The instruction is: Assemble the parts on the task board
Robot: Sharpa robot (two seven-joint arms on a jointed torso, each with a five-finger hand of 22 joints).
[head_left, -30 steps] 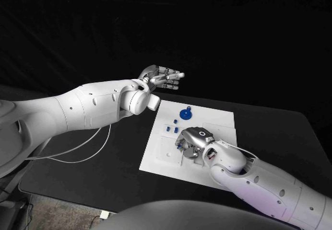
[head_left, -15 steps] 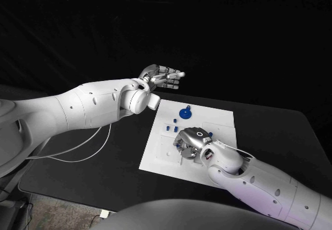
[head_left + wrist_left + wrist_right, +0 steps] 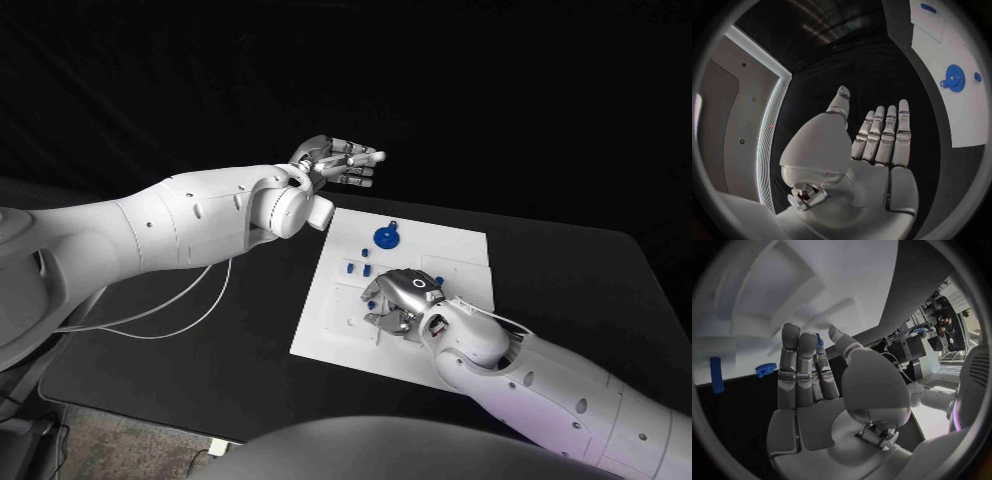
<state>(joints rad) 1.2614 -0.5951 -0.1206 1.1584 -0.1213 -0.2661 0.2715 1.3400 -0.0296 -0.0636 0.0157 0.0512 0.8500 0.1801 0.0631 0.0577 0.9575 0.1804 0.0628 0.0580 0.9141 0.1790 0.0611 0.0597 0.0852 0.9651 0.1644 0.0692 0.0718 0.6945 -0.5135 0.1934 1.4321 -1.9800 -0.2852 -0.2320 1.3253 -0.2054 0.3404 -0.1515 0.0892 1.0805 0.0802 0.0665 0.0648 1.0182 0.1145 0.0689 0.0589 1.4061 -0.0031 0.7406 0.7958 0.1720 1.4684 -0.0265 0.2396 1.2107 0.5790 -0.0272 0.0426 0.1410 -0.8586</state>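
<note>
Black table beneath the board. White cable looped across its left part. Dark backdrop behind the far edge.

No legible text, labels, brand marks, nos. or signs found. Task board: plain white, no markings readable. Arms & hands: no lettering seen. Equipment at rim of right wrist view too small/blurred to read.

We see a white task board carrying blue parts on a black surface; both hands are silver.
</note>
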